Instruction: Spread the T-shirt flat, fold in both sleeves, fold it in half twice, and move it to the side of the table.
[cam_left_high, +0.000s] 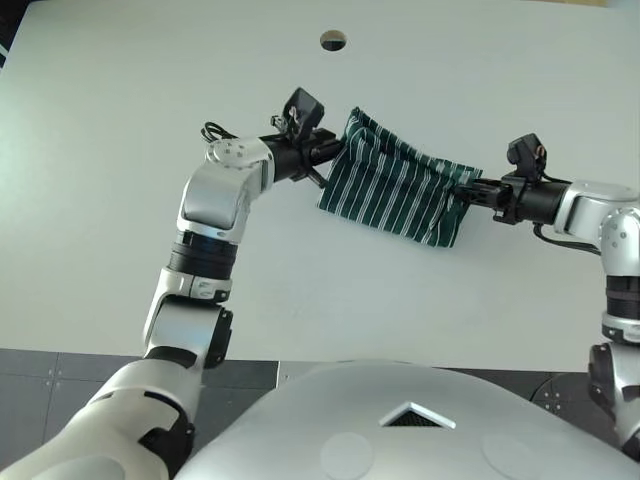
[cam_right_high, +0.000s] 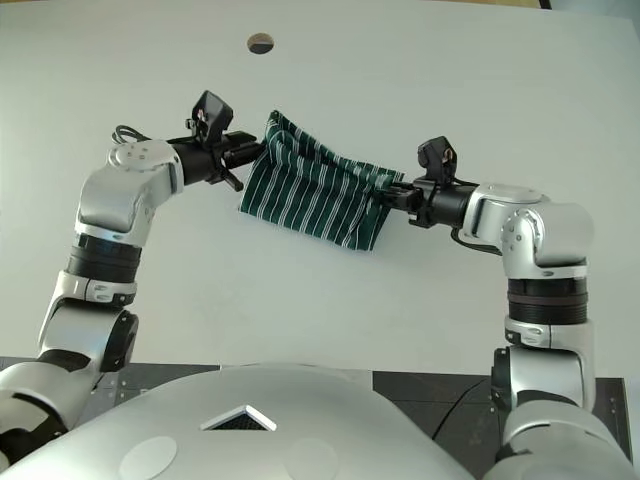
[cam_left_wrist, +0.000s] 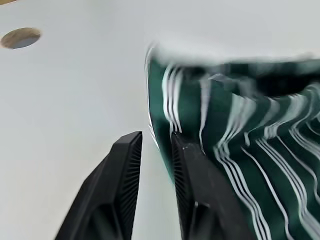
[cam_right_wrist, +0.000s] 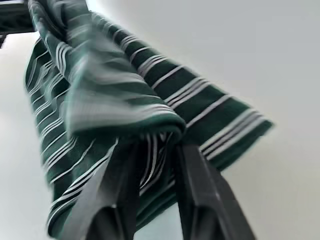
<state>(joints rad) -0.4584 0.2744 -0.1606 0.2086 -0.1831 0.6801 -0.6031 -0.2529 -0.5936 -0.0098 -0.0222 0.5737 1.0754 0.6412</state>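
The green T-shirt (cam_left_high: 400, 185) with white stripes is folded into a small bundle and lies between my two grippers on the middle of the white table (cam_left_high: 110, 120). My left gripper (cam_left_high: 335, 152) holds the bundle's left corner. In the left wrist view its fingers (cam_left_wrist: 187, 170) stand close together, with the cloth's edge (cam_left_wrist: 165, 100) at their tips. My right gripper (cam_left_high: 468, 190) is shut on the bundle's right corner, and striped cloth (cam_right_wrist: 100, 90) is bunched between its fingers (cam_right_wrist: 197, 185).
A round hole (cam_left_high: 333, 40) is set in the table near its far edge. Bare tabletop lies on every side of the shirt, widest to the left and at the back. The table's front edge (cam_left_high: 80, 348) runs just ahead of my body.
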